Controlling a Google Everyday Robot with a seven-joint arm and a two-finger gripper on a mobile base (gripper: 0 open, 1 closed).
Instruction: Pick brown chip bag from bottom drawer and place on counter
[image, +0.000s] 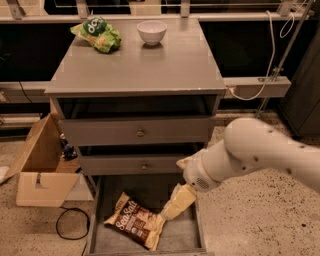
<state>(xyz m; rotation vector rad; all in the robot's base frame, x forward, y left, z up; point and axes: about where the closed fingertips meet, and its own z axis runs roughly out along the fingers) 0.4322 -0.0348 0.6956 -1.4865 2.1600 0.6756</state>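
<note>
The brown chip bag (134, 226) lies flat on the floor of the open bottom drawer (181, 236), at its front left, with white "Sea Salt" lettering facing up. My gripper (169, 212), cream-coloured on a white arm coming in from the right, reaches down into the drawer. Its tip is at the bag's right edge, touching or just above it. The grey counter (150, 67) is the top of the cabinet, well above the gripper.
A green chip bag (97, 34) and a white bowl (152, 31) sit at the counter's back. Two upper drawers (140, 132) with round knobs stand slightly open above the gripper. A cardboard box (42, 172) and a black cable (70, 225) lie on the floor to the left.
</note>
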